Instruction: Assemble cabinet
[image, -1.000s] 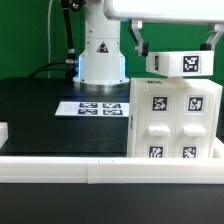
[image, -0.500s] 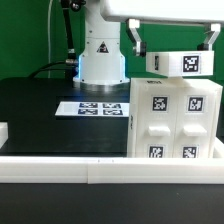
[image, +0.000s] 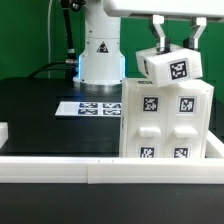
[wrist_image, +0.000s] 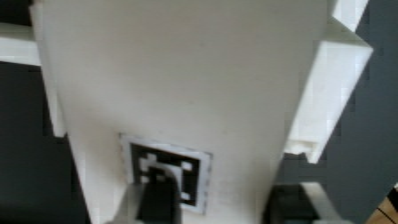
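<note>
The cabinet's big white box body (image: 165, 125) stands at the exterior view's right with several square tags on its front. It looks slightly turned. A smaller white tagged block (image: 172, 67) sits tilted on its top edge. My gripper (image: 174, 42) comes down from above and is half open and closing on this block, one finger on top of it. In the wrist view the block (wrist_image: 178, 80) fills most of the picture with its tag (wrist_image: 169, 160) near my gripper (wrist_image: 231, 205). One dark finger (wrist_image: 166, 200) lies over the tag.
The white robot base (image: 100, 55) stands at the back. The marker board (image: 98, 107) lies flat on the black table in front of it. A long white rail (image: 90, 170) runs along the near edge. A small white piece (image: 3, 130) sits at the far left.
My gripper has shifted and tilted the small block, which lay level on top before. The box body has slid and its left edge has moved toward the exterior view's left.
</note>
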